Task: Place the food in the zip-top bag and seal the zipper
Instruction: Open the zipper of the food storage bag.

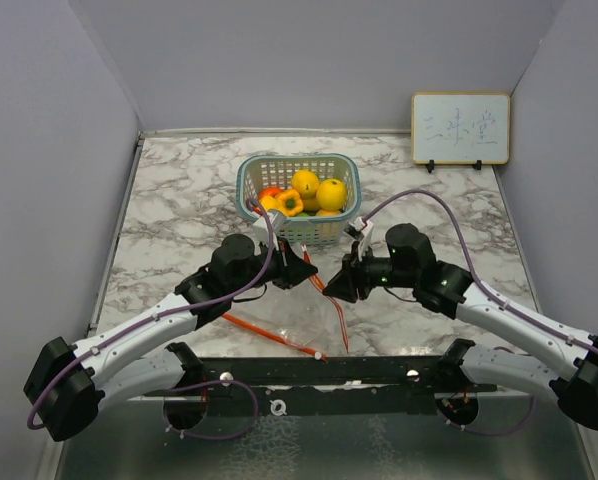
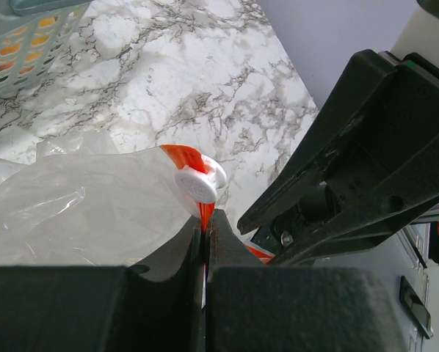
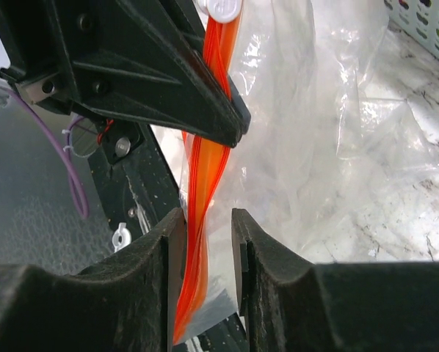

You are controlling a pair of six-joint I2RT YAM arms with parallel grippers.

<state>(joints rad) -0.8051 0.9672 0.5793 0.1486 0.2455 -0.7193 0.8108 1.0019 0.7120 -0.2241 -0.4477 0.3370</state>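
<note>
The food lies in the teal basket (image 1: pixel 249 180): yellow round fruits (image 1: pixel 330 192), a yellow-orange bell pepper (image 1: pixel 289 203) and a red piece (image 1: pixel 269 193). The clear zip-top bag (image 1: pixel 294 320) hangs empty from my left gripper, above the marble in front of the basket. My left gripper (image 2: pixel 205 216) is shut on the bag's orange-red zipper (image 2: pixel 204 213), just below its white slider (image 2: pixel 200 182). My right gripper (image 3: pixel 206 216) is open, with the zipper (image 3: pixel 208 169) hanging between its jaws, close to the left finger. The two grippers, left (image 1: pixel 304 270) and right (image 1: pixel 331 290), almost meet tip to tip over the bag.
The basket stands at the back centre, about a hand's width behind the grippers; its corner shows in the left wrist view (image 2: pixel 21 44) and the right wrist view (image 3: pixel 425 22). A small whiteboard (image 1: pixel 460 128) leans on the back wall at right. A black rail (image 1: pixel 319 372) runs along the near edge.
</note>
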